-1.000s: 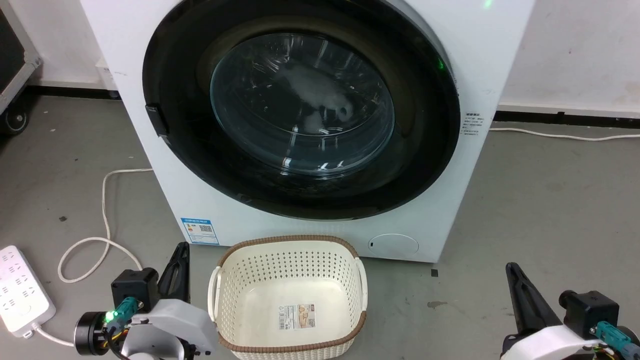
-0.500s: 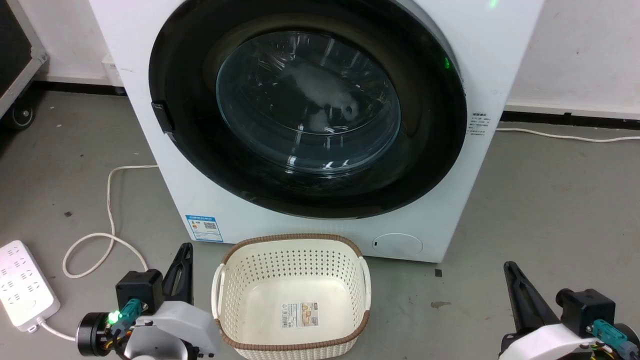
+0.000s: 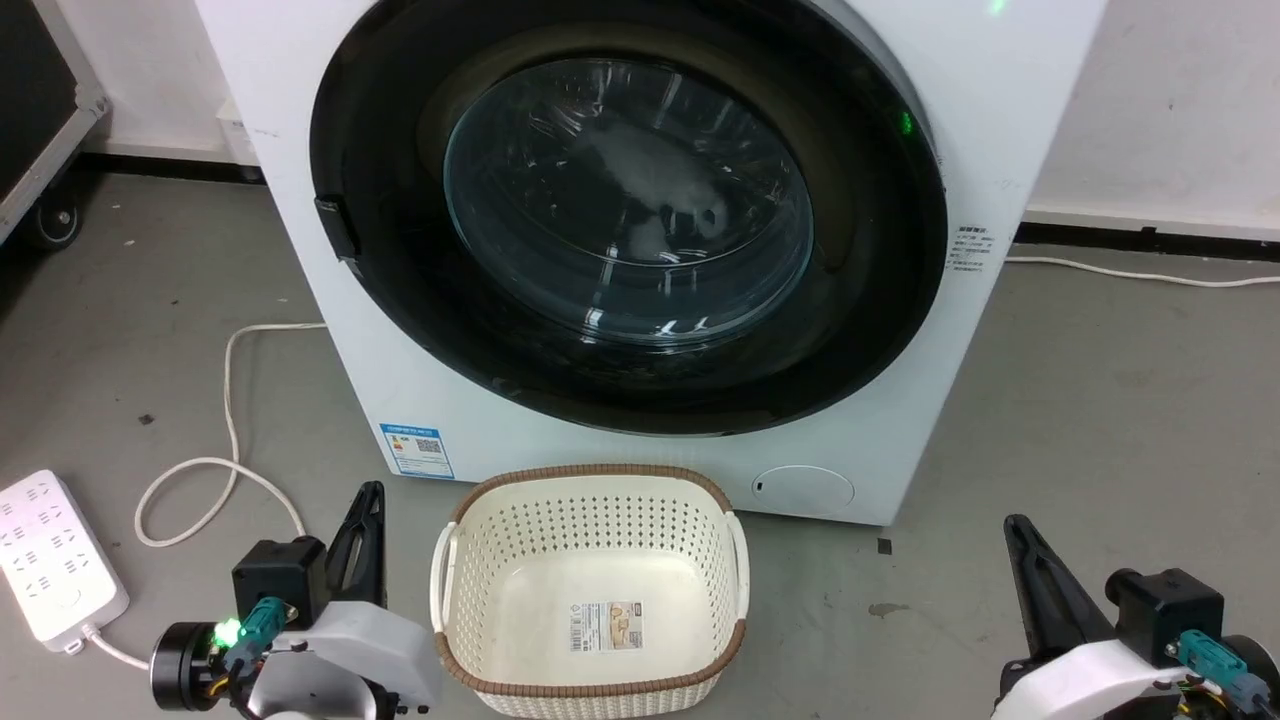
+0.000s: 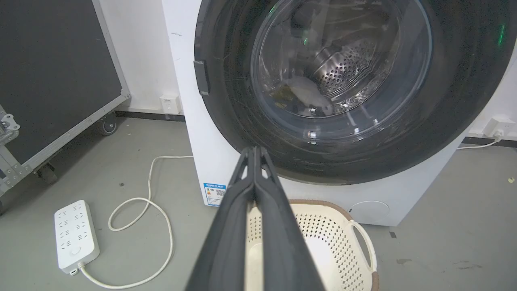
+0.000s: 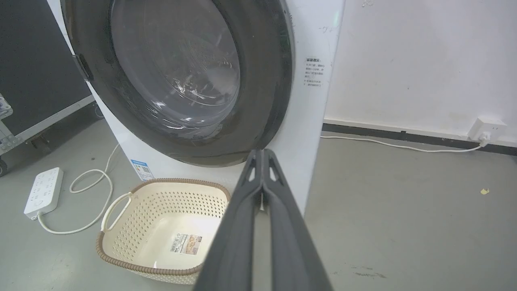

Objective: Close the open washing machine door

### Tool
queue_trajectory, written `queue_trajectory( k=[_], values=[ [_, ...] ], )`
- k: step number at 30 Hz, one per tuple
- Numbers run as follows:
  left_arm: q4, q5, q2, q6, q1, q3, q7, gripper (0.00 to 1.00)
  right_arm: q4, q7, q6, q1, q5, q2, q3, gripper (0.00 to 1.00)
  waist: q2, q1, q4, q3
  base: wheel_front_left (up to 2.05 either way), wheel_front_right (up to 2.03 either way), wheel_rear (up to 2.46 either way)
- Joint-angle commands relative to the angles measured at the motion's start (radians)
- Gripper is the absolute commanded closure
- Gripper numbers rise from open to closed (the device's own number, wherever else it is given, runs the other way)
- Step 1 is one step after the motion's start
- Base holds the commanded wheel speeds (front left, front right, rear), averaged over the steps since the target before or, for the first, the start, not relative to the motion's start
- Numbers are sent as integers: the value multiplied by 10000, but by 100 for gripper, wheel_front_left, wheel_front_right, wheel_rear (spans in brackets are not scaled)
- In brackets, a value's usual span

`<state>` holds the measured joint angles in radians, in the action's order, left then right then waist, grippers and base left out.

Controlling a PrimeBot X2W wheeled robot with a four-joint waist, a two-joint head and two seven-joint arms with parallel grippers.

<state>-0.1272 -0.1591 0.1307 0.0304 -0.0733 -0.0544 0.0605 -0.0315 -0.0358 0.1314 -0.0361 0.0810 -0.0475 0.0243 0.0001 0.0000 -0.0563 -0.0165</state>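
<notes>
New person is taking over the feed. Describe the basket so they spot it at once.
Find the big white washing machine with its round black door. On the grey floor in front of it sits the basket: cream plastic, full of small holes, brown rim, unlike the solid white power strip to its left.

washing machine (image 3: 1000,120): white | washing machine door (image 3: 630,200): glossy black rim, clear glass | sticker (image 3: 415,450): blue | basket (image 3: 590,520): cream, perforated, brown rim | power strip (image 3: 55,555): white | floor (image 3: 1100,400): grey
</notes>
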Motion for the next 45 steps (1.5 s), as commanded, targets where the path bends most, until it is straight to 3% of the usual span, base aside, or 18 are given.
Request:
queue_trajectory(
  k=[1,45],
  values=[
    [93,128,-72,-69,192,24,-46,100,70,23,-4,123,-59,-15,-26,100,-1,0,11,3,0,0,0],
    [1075,1346,-682,-265,642,457,-511,100,274,302,-7,321,-684,-25,-206,100,-1,0,470,138,0,0,0]
  ],
)
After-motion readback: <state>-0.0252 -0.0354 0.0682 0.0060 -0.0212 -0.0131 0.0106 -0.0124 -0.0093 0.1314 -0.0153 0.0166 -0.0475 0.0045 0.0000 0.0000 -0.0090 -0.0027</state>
